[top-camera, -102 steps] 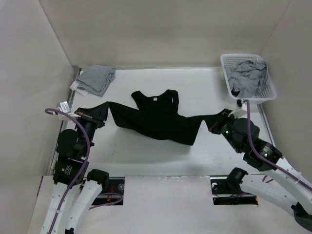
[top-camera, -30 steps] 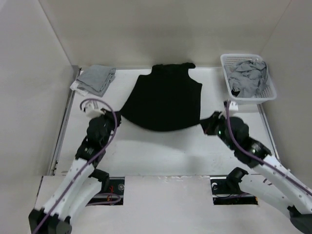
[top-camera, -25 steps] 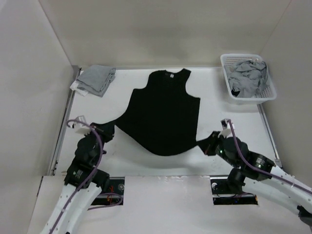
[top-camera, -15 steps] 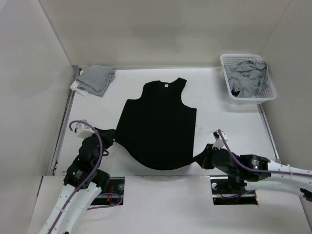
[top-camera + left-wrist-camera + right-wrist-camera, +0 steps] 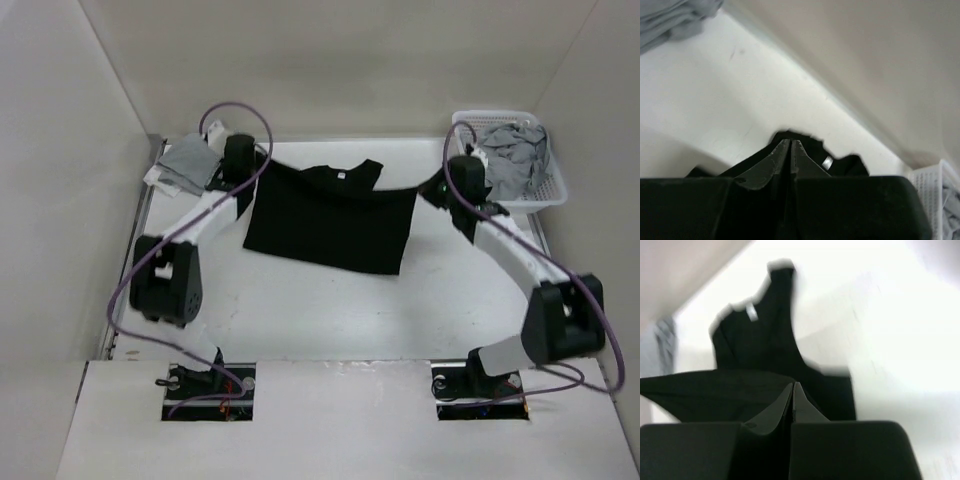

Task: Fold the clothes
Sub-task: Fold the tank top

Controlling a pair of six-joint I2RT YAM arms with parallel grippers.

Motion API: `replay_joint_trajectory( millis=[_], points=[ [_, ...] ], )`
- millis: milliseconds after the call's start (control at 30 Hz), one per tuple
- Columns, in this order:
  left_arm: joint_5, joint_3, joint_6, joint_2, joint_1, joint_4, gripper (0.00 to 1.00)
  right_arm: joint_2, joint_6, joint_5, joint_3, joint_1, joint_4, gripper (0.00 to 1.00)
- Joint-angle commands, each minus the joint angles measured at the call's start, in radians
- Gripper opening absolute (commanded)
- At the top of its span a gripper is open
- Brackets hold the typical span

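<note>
The clothes, a black tank top (image 5: 330, 225), lie at the far middle of the table, with the lower edge drawn up and back toward the neck. Its white neck label (image 5: 341, 175) shows just past that taut edge. My left gripper (image 5: 256, 166) is shut on the edge's left corner. At the right corner, my right gripper (image 5: 432, 190) is shut as well. In the left wrist view the left gripper (image 5: 790, 144) has its fingers pressed together, with black fabric and the label (image 5: 827, 161) beyond. The right wrist view shows the right gripper (image 5: 793, 386) shut above the top (image 5: 765, 340).
A folded grey cloth (image 5: 195, 165) lies at the far left corner, close to my left gripper. A white basket (image 5: 520, 204) of grey garments stands at the far right, beside my right arm. Pale walls close in the table on three sides.
Both arms have swung from the near edge to the far side, carrying the lower edge with them. The top, spread flat before, is now doubled over toward its neck.
</note>
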Motion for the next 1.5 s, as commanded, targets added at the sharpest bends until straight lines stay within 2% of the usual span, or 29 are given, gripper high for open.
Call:
replay_joint_trajectory(
  millis=[0, 33, 100, 200, 267, 367, 433, 533, 567, 667, 800, 1033, 1267, 1367, 1467],
  points=[
    [0.036, 0.285, 0.052, 0.179, 0.029, 0.038, 0.03, 0.199, -0.054, -0.16, 0.236, -0.074, 0.143, 0.0],
    [0.039, 0.34, 0.057, 0.224, 0.033, 0.018, 0.03, 0.254, -0.047, -0.165, 0.289, -0.087, 0.137, 0.0],
    [0.056, 0.475, 0.066, 0.336, 0.038, -0.017, 0.1, 0.397, -0.037, -0.18, 0.428, -0.107, 0.109, 0.03],
    [0.103, 0.576, 0.081, 0.428, 0.055, -0.083, 0.32, 0.567, -0.032, -0.2, 0.612, -0.105, 0.013, 0.3],
    [0.097, 0.482, 0.073, 0.375, 0.069, -0.082, 0.36, 0.574, -0.046, -0.188, 0.605, -0.104, -0.008, 0.4],
    [0.05, 0.137, 0.052, 0.17, 0.075, 0.051, 0.32, 0.465, -0.043, -0.128, 0.423, -0.062, 0.064, 0.42],
    [0.017, -0.16, 0.012, 0.001, 0.075, 0.186, 0.29, 0.352, -0.034, -0.088, 0.238, -0.015, 0.159, 0.34],
    [0.025, -0.49, -0.055, -0.178, 0.079, 0.294, 0.25, 0.209, -0.018, -0.065, -0.006, 0.068, 0.28, 0.04],
    [0.042, -0.552, -0.06, -0.209, 0.084, 0.296, 0.26, 0.169, -0.003, -0.057, -0.071, 0.091, 0.304, 0.0],
    [0.158, -0.643, -0.065, -0.23, 0.119, 0.311, 0.32, 0.077, 0.025, -0.042, -0.221, 0.148, 0.356, 0.0],
    [0.24, -0.668, -0.097, -0.175, 0.161, 0.403, 0.38, 0.003, 0.017, -0.028, -0.313, 0.197, 0.37, 0.03],
    [0.273, -0.577, -0.157, 0.032, 0.161, 0.5, 0.36, -0.041, 0.048, -0.02, -0.445, 0.203, 0.422, 0.21],
    [0.247, -0.553, -0.186, 0.086, 0.159, 0.501, 0.21, -0.032, 0.134, 0.055, -0.522, 0.172, 0.459, 0.42],
    [0.232, -0.55, -0.189, 0.082, 0.155, 0.498, 0.11, 0.029, 0.187, 0.053, -0.515, 0.145, 0.462, 0.46],
    [0.201, -0.557, -0.192, 0.054, 0.152, 0.48, 0.06, 0.066, 0.244, 0.04, -0.507, 0.114, 0.483, 0.46]
  ],
)
